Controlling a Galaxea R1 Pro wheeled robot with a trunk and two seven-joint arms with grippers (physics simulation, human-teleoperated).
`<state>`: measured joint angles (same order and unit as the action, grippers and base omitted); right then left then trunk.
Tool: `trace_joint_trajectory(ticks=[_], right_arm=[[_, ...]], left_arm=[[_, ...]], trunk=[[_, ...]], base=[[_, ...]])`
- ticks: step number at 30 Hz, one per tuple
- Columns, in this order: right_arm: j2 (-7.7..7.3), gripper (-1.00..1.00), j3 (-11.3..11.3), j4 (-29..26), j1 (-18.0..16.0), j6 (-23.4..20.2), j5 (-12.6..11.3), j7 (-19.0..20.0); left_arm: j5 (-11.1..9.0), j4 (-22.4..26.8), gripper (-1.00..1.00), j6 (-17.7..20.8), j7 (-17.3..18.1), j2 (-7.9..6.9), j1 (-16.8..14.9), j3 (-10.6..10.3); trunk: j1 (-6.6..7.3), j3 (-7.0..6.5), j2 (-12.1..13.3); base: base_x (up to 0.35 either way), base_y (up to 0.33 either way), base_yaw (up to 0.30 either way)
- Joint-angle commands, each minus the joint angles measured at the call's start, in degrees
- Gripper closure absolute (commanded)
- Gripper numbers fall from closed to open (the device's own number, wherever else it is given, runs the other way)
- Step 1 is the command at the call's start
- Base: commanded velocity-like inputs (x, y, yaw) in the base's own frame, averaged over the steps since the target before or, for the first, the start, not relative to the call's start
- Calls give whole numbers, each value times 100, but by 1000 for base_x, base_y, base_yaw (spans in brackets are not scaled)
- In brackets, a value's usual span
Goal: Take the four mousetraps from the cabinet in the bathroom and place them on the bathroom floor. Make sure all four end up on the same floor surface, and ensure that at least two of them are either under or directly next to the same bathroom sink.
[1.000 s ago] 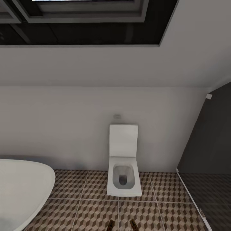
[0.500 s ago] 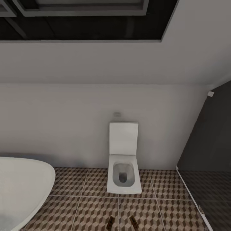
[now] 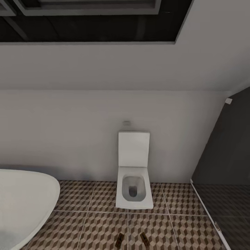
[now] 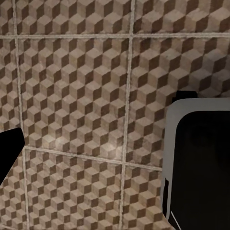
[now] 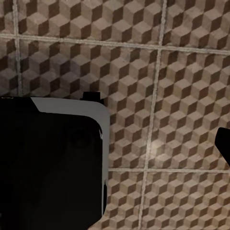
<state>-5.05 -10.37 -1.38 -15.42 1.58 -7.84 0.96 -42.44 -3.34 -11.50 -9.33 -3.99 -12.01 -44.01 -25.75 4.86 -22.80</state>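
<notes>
Right now my head camera looks across the bathroom floor (image 3: 90, 229), its big square tiles printed with brown-and-beige cubes and split by pale grout lines. Two mousetraps lie flat on those tiles at the very bottom edge of the head view, in front of the toilet: the left mousetrap (image 3: 119, 240) and the right mousetrap (image 3: 144, 239), near each other but not touching, angled so their far ends lean toward each other. Each shows as a small brown board with dark parts; I can't make out finer detail. The white square toilet (image 3: 134, 190) stands against the pale back wall (image 3: 69, 139) with its lid up, and a small plate (image 3: 126, 123) sits on the wall just above it. The rounded rim of the white bathtub (image 3: 27, 201) comes in at the left of the head view, and a dark glass partition (image 3: 225, 166) closes off the right. In the left wrist view I see the patterned tiles below, a dark grey-edged part of the robot's body (image 4: 201, 163), and one black finger (image 4: 9, 148) at the frame's edge; the right wrist view gives me a similar dark body panel (image 5: 52, 163) and one black fingertip (image 5: 224, 143) over the tiles. For both the left gripper and the right gripper, I can't tell how the jaws are set.
</notes>
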Motion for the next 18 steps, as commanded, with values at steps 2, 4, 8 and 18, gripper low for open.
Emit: trace_joint_trajectory(ticks=[2, 4, 8, 18], right_arm=[[-3, -100, -51, 3, -5, 17, -48, 10], [-4, -100, -52, 4, -5, 17, -41, 10], [-12, -100, -53, 4, -5, 24, -38, 10], [128, -100, -46, -37, -5, 94, -59, 14]], left_arm=[[-18, -10, -100, -19, -7, 3, -5, -37], [-18, -9, -100, -19, -7, 3, -4, -37], [-18, -10, -100, -19, -7, 3, -7, -37], [-18, -15, -100, -19, -7, 3, -7, -37]], trunk=[[-3, 13, -12], [-3, 13, -12], [-3, 13, -12], [-3, 13, -12]], base=[[0, 0, 0], [0, 0, 0], [0, 0, 0], [0, 0, 0]])
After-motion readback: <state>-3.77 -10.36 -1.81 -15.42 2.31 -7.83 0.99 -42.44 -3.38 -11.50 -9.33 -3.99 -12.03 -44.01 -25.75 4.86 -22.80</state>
